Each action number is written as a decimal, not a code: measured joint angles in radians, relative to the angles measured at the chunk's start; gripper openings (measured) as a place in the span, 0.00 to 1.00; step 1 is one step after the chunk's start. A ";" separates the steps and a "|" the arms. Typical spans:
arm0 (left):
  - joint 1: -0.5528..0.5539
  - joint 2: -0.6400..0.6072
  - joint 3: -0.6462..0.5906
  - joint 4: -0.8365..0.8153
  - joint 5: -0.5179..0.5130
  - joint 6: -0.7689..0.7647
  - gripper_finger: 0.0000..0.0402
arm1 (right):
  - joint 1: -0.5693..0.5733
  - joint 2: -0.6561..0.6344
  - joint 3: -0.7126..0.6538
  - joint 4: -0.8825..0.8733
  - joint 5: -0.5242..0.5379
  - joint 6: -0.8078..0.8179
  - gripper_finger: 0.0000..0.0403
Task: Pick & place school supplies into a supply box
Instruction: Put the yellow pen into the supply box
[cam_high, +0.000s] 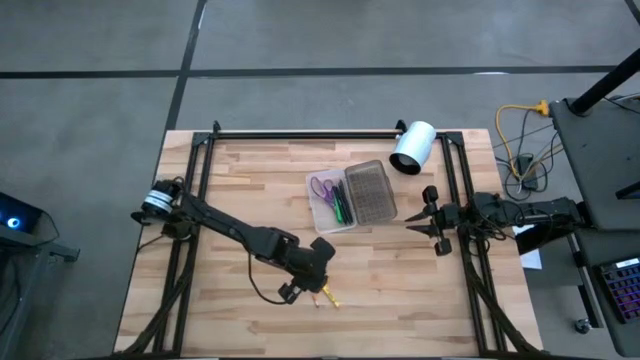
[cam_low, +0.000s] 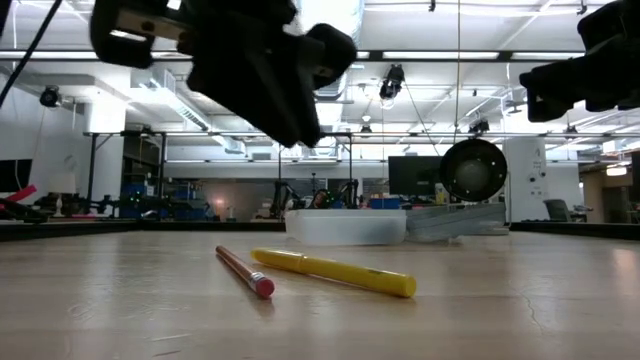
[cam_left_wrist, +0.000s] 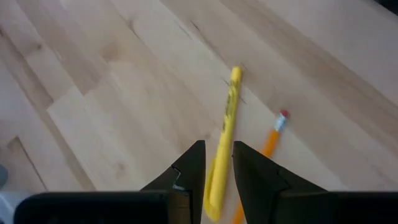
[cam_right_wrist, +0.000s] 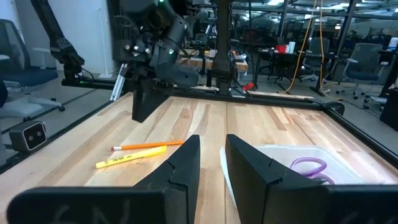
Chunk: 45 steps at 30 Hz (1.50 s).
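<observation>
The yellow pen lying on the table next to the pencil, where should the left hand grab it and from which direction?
Grip the yellow pen around mid-barrel, coming straight down from above with one finger on each long side. It lies flat on the table, so only its sides are free. The orange pencil lies close beside it, angled away, so grip where the gap is wider. The left hand hovers above the pen with its fingers apart.
</observation>
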 joint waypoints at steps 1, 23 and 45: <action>0.000 0.021 0.019 -0.004 0.000 0.000 0.17 | 0.000 0.004 0.000 -0.001 0.000 0.000 0.17; -0.016 0.427 0.547 -0.500 -0.006 -0.043 0.17 | 0.000 0.020 0.000 0.000 0.001 0.000 0.17; -0.014 0.423 0.466 -0.413 -0.023 -0.016 0.17 | 0.000 0.020 0.000 -0.001 0.001 0.000 0.17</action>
